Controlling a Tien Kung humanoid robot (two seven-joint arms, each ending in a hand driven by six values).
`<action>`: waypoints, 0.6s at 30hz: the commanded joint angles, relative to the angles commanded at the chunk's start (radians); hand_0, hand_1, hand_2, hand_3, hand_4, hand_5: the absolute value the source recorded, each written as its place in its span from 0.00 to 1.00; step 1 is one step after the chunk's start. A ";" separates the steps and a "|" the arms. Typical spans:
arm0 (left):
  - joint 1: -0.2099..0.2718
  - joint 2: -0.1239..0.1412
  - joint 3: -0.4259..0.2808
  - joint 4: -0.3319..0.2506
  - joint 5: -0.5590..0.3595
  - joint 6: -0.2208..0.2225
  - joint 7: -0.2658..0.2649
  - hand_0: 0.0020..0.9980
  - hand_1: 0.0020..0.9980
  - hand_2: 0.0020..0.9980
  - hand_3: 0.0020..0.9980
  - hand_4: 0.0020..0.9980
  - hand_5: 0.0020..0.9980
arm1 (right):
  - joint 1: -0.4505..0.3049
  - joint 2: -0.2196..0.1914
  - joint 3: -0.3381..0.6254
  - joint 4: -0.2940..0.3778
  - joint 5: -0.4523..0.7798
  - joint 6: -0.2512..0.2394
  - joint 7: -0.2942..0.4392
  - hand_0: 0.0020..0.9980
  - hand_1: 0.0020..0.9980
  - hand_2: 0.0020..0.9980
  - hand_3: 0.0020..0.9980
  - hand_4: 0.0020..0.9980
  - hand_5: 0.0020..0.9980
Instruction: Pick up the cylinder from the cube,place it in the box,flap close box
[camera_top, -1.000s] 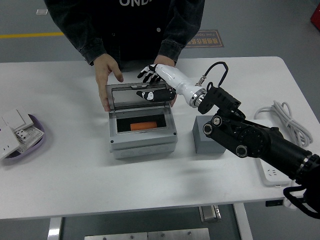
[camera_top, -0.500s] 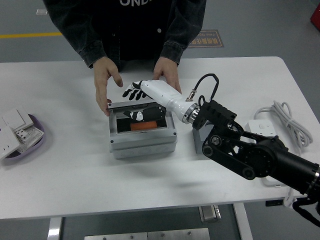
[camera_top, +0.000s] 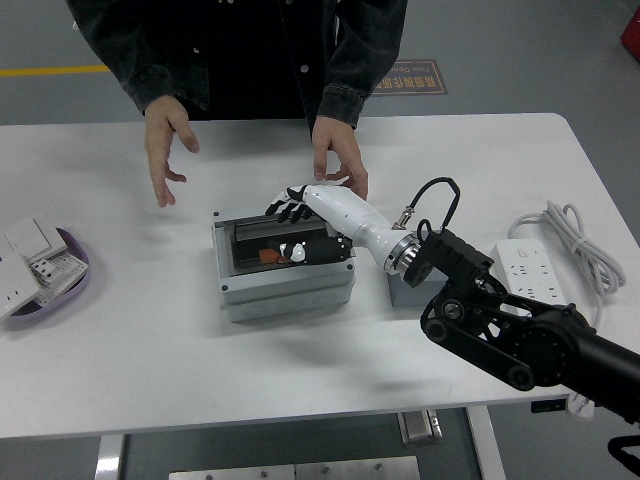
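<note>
While the lid comes down, the near-to-far rundown:

Worktop (camera_top: 150, 360): white; the near strip in front of the box is bare.

Right arm (camera_top: 520, 335): black, reaching in from the lower right, crossing over the grey cube.

Cube (camera_top: 400, 292): just right of the box, mostly hidden under the wrist; no cylinder on the little of it that shows.

Box (camera_top: 285, 285): grey, mid-worktop, front wall facing the camera.

Cylinder (camera_top: 270, 256): orange, lying inside the box; only a sliver shows under the lid.

Flap (camera_top: 262, 232): dark, lowered nearly flat over the opening; I cannot tell whether it is fully seated.

Right hand (camera_top: 300, 228): white with black fingers, half-curled on its side at the flap, thumb low, pressing and gripping nothing.

Left arm: out of sight.

Tray (camera_top: 72, 250): purple, at the left edge, holding white switch parts.

Power strip (camera_top: 535, 262): white, with coiled cable, far right.

Person's hands: one (camera_top: 165, 145) lifted clear left of the box, the other (camera_top: 338, 160) hovering just behind the robot's wrist, neither touching the box.

Progress: pick and place look done; by my read only the last press to seat the flap remains.
</note>
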 joint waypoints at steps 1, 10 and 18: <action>0.000 0.001 -0.001 0.000 0.000 0.000 0.000 0.59 0.61 0.60 0.62 0.64 0.18 | -0.016 -0.010 0.024 0.017 0.006 -0.002 0.003 0.51 0.54 0.58 0.65 0.71 0.37; 0.016 0.004 -0.001 0.000 0.003 0.000 0.004 0.59 0.61 0.60 0.62 0.64 0.18 | -0.183 -0.061 0.275 0.119 0.083 -0.014 0.044 0.51 0.54 0.58 0.66 0.68 0.35; 0.028 0.004 0.004 0.000 0.000 0.000 0.006 0.59 0.61 0.61 0.63 0.64 0.18 | -0.344 -0.029 0.504 0.065 0.231 -0.005 0.110 0.51 0.53 0.58 0.65 0.67 0.34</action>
